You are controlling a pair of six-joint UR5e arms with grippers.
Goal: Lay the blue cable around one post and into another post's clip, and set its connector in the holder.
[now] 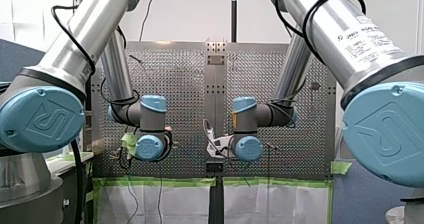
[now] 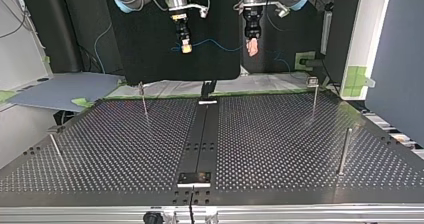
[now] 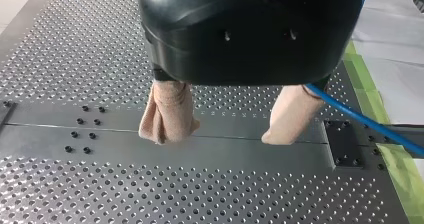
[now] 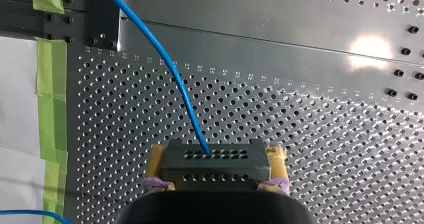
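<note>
My right gripper [image 4: 215, 160] has its yellow pads shut on a dark connector block [image 4: 215, 170]. The blue cable [image 4: 165, 59] leaves the top of that block and runs away over the perforated table. In the top view this gripper [image 2: 185, 45] hangs high above the far edge, and the cable [image 2: 220, 44] sags across to my left gripper [image 2: 253, 46]. My left gripper [image 3: 220, 134] is open, its beige fingers [image 3: 167, 116] apart with nothing between them. The cable [image 3: 365, 121] passes along the outer side of one finger. Thin posts [image 2: 144, 100] [image 2: 314, 96] [image 2: 344, 150] stand on the table.
A dark strip [image 2: 202, 134] runs down the table's middle, with a small black plate [image 2: 195, 178] at its near end and another [image 2: 207, 102] at the far end. A fourth post [image 2: 55, 149] leans at the top view's left. Green tape [image 4: 52, 104] lines the table's edge.
</note>
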